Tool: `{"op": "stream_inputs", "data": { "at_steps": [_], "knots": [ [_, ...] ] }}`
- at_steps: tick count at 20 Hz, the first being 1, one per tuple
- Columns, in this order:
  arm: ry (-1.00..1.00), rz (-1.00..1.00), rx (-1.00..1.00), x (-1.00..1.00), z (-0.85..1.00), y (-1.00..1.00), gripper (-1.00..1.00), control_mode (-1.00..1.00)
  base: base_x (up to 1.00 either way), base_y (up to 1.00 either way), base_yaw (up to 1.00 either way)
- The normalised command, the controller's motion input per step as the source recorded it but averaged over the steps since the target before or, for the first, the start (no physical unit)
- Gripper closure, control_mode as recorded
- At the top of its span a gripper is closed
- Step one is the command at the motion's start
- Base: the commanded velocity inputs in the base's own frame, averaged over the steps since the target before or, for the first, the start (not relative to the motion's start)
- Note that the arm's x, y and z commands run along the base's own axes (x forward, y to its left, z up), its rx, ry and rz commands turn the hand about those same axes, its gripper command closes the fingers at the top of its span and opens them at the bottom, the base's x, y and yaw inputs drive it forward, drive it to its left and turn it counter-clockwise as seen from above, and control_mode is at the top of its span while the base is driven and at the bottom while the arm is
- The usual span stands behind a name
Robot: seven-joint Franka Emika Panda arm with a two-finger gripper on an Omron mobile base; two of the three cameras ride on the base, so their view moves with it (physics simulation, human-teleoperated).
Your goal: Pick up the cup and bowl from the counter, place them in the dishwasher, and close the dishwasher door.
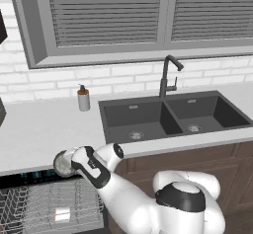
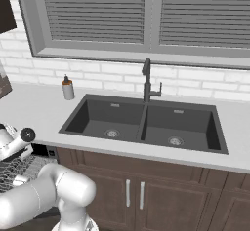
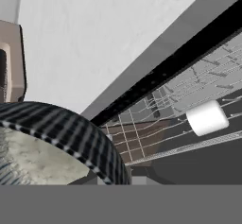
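1. Left base view: bowl [image 1: 63, 163] at counter [image 1: 34, 129] edge, above open dishwasher [image 1: 49, 206] rack.
2. Gripper [image 1: 69, 163] at bowl; finger spread cannot be told.
3. Hand view: cup [image 3: 207, 117] lying in rack.

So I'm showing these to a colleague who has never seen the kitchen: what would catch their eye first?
Probably the white arm leaning low over the open dishwasher, with the bowl held close up at the hand, over the edge of the counter. Next, the white cup lying on its side in the wire rack. Behind, the dark double sink under the shuttered window.
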Motion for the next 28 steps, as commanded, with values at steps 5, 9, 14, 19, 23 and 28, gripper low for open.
{"op": "stream_inputs", "data": {
  "at_steps": [5,9,14,19,23,28],
  "knots": [
    [0.0,-0.1,-0.01,-0.7,-0.51,-0.02,1.0,-1.0,0.0,0.0,0.0],
    [0.04,-0.18,-0.05,-0.53,-0.4,0.0,1.0,-1.0,0.0,0.0,0.0],
    [0.01,-0.2,-0.02,-0.19,-0.12,0.0,1.0,-1.0,0.0,0.0,0.0],
    [0.1,-0.14,-0.07,-0.21,0.05,0.0,1.0,-1.0,0.0,0.0,0.0],
    [0.39,-0.06,-0.2,-0.06,0.05,0.01,1.0,-1.0,0.0,0.0,0.0],
    [0.3,-0.04,-0.11,0.0,0.0,0.01,1.0,-1.0,0.0,0.0,0.0]
  ]
}}
